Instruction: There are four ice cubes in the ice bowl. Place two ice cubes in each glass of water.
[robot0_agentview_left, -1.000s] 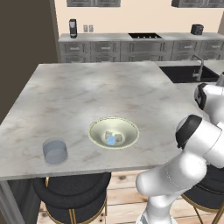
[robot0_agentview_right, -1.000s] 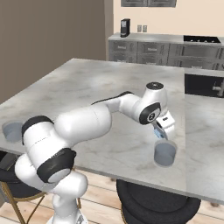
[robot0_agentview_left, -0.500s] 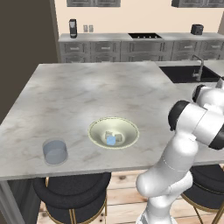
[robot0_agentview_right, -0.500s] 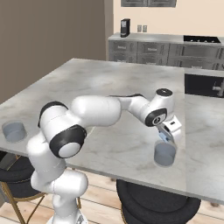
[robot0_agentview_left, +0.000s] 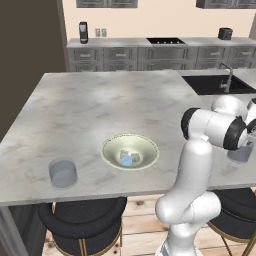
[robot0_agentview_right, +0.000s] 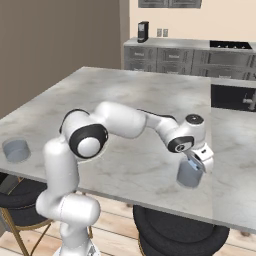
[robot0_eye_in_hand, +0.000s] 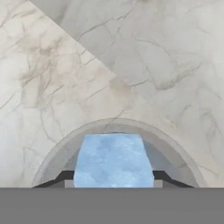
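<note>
**Hand view: 1 cube poised over a glass**

Hand view shows the pincer (robot0_eye_in_hand: 113, 181) clenched on an ice cube (robot0_eye_in_hand: 113, 159), just above the right glass (robot0_agentview_right: 190, 173). The ice bowl (robot0_agentview_left: 112, 145) holds about 3 cubes (robot0_agentview_left: 126, 159); the exact count is unclear. The left glass (robot0_agentview_left: 63, 173) holds only water on the counter (robot0_agentview_left: 100, 107).

Stood on the counter (robot0_agentview_left: 100, 105): ice bowl (robot0_agentview_left: 130, 152) with ice cubes (robot0_agentview_left: 127, 159) in middle, one glass (robot0_agentview_left: 63, 173) left, other glass (robot0_agentview_right: 190, 173) right under gripper (robot0_agentview_right: 199, 159).

Glossy white rounded arm (robot0_agentview_right: 125, 120) segments joined by dark grey-black joints, rising from a bulbous white base.
</note>
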